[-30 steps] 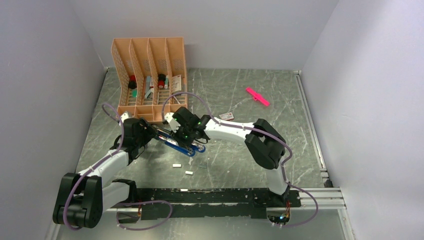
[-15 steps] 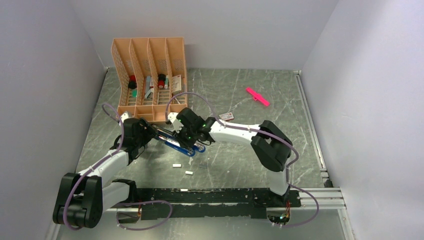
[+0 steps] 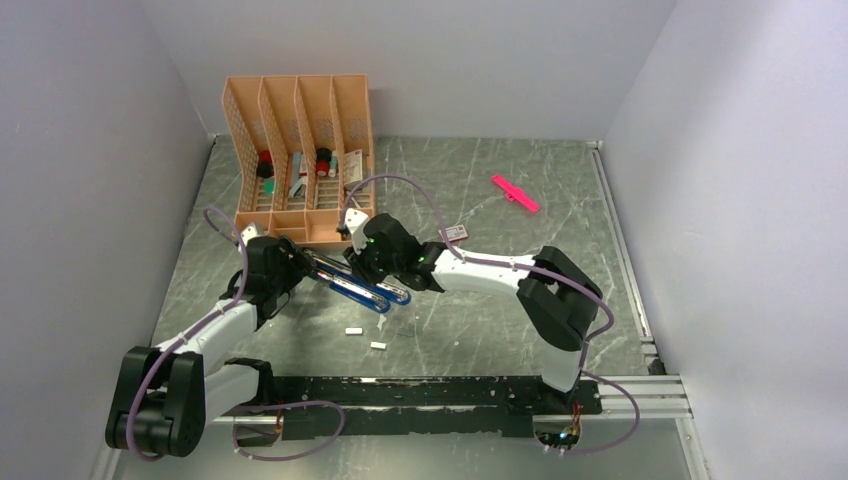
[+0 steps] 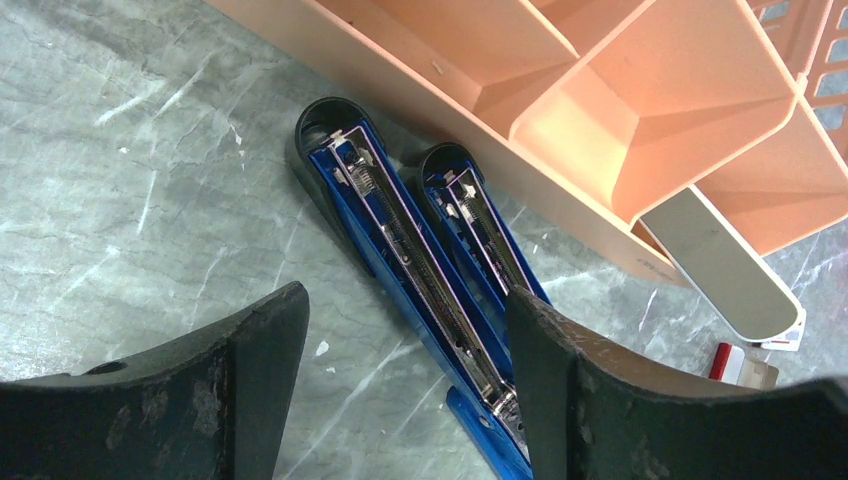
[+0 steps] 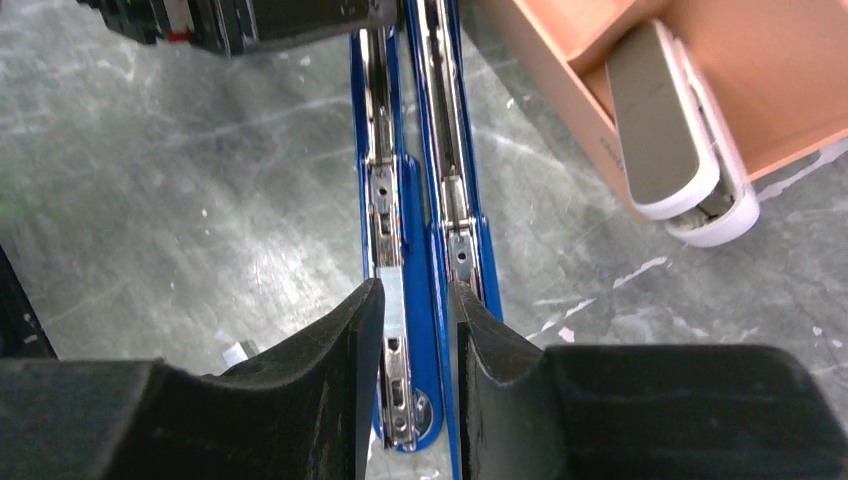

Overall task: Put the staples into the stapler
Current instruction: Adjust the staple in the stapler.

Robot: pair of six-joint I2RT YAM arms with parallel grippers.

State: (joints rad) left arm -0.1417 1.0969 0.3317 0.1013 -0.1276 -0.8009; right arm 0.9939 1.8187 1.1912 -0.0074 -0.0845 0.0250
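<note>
Two blue staplers lie opened flat on the table, their metal rails side by side (image 4: 420,260). A pale silvery strip of staples (image 5: 392,300) rests on the left rail, just ahead of my right gripper's fingertips. My right gripper (image 5: 415,290) hovers over the staplers' round ends (image 3: 375,280), jaws a narrow gap apart, clamping nothing. My left gripper (image 4: 405,300) stands wide open over the staplers' other ends (image 3: 300,262), its right finger above the rails. Two loose staple strips (image 3: 352,330) (image 3: 378,346) lie on the table nearer me.
An orange desk organiser (image 3: 300,150) stands right behind the staplers, with a grey-and-white flat object (image 5: 665,150) poking out at its base. The small pink-and-white box (image 3: 453,232) lies behind the right arm. A pink stick (image 3: 515,193) lies far right.
My right gripper has shifted a little up, its elbow swinging right, and its jaws have parted slightly. The left arm has stayed still.
</note>
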